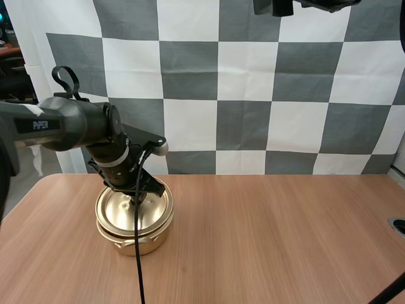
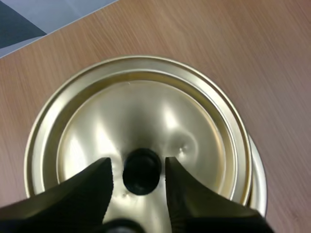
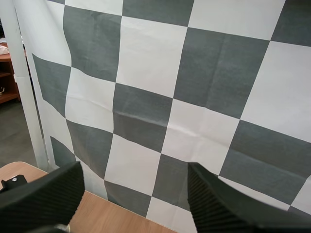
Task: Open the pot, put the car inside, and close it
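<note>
A gold pot (image 1: 136,239) stands on the wooden table at the left, its gold lid (image 1: 117,204) on top. My left gripper (image 1: 135,199) reaches down onto the lid. In the left wrist view its fingers (image 2: 95,187) stand apart on either side of the lid's black knob (image 2: 141,171), with a small gap on each side; the left gripper (image 2: 138,172) is open. The lid (image 2: 146,116) sits askew on the pot's rim. My right gripper (image 3: 133,187) is raised off the table, open, with nothing between its fingers (image 3: 48,194).
The wooden table (image 1: 266,240) stretches bare to the right of the pot. A dark round fitting (image 1: 398,226) sits at the table's right edge.
</note>
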You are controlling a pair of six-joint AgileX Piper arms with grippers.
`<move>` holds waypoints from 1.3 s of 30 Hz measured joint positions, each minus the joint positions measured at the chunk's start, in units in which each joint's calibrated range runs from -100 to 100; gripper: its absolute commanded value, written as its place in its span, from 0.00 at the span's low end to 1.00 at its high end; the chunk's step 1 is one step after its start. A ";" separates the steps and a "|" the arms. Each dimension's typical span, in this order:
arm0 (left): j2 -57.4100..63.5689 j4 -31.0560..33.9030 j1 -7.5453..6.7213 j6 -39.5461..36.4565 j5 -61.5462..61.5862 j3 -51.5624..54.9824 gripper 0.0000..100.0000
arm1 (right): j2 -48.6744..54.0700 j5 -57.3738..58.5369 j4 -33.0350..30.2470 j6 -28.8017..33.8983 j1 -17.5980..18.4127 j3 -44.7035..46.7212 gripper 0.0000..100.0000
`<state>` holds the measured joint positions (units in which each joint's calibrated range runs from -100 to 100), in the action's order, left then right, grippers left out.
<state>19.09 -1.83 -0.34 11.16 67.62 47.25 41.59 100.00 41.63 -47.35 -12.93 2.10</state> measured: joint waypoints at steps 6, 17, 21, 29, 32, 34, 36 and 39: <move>0.00 0.00 0.00 1.99 4.46 0.00 1.00 | 0.00 0.00 0.00 0.00 0.00 0.00 1.00; 2.60 0.00 0.00 1.68 0.55 0.00 1.00 | 0.00 0.00 0.00 0.00 0.00 0.00 1.00; 4.26 0.00 0.00 1.68 -0.45 0.00 1.00 | 0.00 0.00 0.00 0.00 0.00 0.00 1.00; 4.55 0.00 0.00 1.68 0.15 0.00 1.00 | 0.00 0.00 0.00 0.00 0.00 0.00 1.00; 4.55 0.00 0.00 2.10 1.15 0.00 1.00 | 0.00 0.00 0.00 0.00 0.00 0.00 1.00; 4.55 0.00 0.00 2.22 1.39 0.00 1.00 | 0.00 0.00 0.00 0.00 0.00 0.00 1.00; 4.55 0.00 0.00 2.92 1.39 0.00 1.00 | 0.00 0.00 0.00 0.00 0.00 0.00 1.00; 4.55 0.00 0.00 4.11 1.39 0.00 1.00 | 0.00 0.00 0.00 0.00 0.00 0.00 1.00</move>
<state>23.65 -1.83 -0.34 15.28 69.01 47.25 41.59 100.00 41.63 -47.35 -12.93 2.10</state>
